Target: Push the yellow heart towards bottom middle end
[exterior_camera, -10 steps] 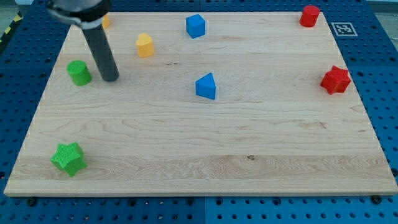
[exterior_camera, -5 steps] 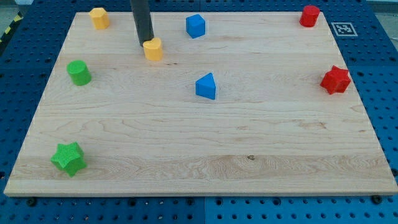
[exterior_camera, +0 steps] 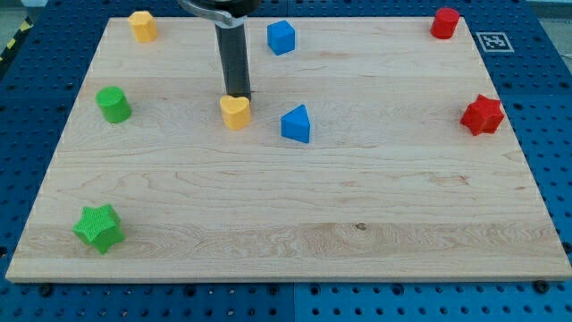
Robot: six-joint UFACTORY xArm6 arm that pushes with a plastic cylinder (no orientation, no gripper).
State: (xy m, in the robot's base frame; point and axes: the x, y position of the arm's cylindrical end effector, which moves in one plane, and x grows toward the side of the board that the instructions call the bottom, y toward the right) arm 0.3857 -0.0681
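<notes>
My tip (exterior_camera: 238, 95) sits right behind the yellow heart (exterior_camera: 235, 112), touching its far edge on the view's top side, prob. so a push sends it down the wooden board (exterior_camera: 357, 206) toward bottom middle. No gripper here, just a bare rod. Heart is small, butter-yellow, lobes facing up, upper-left of centre, w/ a blue triangle (exterior_camera: 297, 124) just beside on the view's right.

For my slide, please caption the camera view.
My tip touches the yellow heart from the view's top.
</notes>
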